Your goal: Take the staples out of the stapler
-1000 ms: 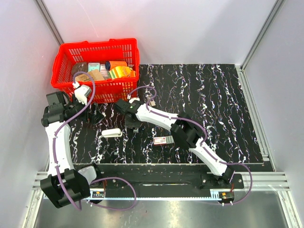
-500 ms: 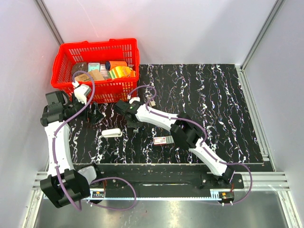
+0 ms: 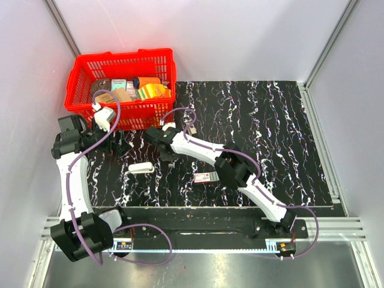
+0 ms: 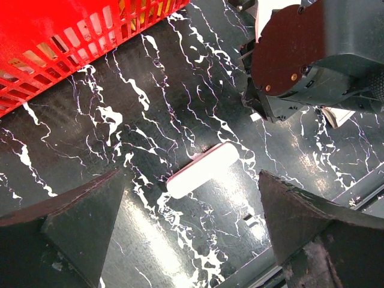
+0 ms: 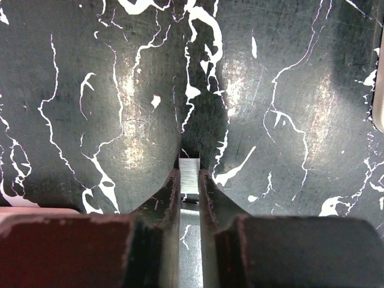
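My right gripper [image 3: 167, 156] is low over the mat just right of the white oblong piece [image 3: 141, 168]. In the right wrist view its jaws [image 5: 189, 174] are shut on a thin silvery ridged strip of staples [image 5: 189, 170] held between the fingertips. The stapler is the white oblong piece, in plain view on the mat. My left gripper [image 3: 118, 144] hangs open and empty in front of the basket. In the left wrist view, its fingers [image 4: 90, 210] spread wide above the white piece [image 4: 204, 170].
A red basket [image 3: 120, 60] full of packets stands at the back left, close to the left gripper. A small red-and-white box [image 3: 203, 177] lies on the black marbled mat [image 3: 270, 132] beside the right forearm. The mat's near edge meets a metal rail.
My right gripper has shifted slightly left and away from me with the strip between its fingers. The left arm, white piece and box have not moved.
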Available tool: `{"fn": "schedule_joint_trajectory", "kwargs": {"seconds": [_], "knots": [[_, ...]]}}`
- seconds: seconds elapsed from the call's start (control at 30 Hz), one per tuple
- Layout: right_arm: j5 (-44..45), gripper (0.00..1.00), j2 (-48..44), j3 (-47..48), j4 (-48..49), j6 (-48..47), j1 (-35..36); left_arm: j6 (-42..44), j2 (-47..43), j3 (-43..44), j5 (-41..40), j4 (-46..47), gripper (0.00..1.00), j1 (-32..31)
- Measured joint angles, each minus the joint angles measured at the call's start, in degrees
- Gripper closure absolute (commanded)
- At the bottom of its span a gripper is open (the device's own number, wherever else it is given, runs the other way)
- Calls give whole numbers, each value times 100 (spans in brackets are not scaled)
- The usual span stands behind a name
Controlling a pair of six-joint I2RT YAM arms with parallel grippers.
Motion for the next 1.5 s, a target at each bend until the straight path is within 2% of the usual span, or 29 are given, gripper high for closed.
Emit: {"fn": "schedule_joint_trajectory", "kwargs": {"seconds": [0.4, 0.53, 0.83, 0.93, 1.2, 1.5], "knots": [[330, 98, -144, -251, 39, -66, 63, 42, 2, 0, -4, -15, 1, 0], [619, 98, -664, -953, -2, -85, 57, 37, 0, 0, -2, -15, 1, 0], [881, 99, -3276, -3423, 481, 118, 57, -2, -22, -2, -7, -15, 1, 0], [892, 99, -3827, -4107, 612, 269, 57, -2, -22, -2, -7, -15, 1, 0], [879, 100, -4153, -5713, 859, 597, 68, -7, -22, -2, -7, -15, 1, 0], [892, 99, -4153, -5895, 1062, 651, 70, -7, -22, -2, -11, -46, 1, 0]]}}
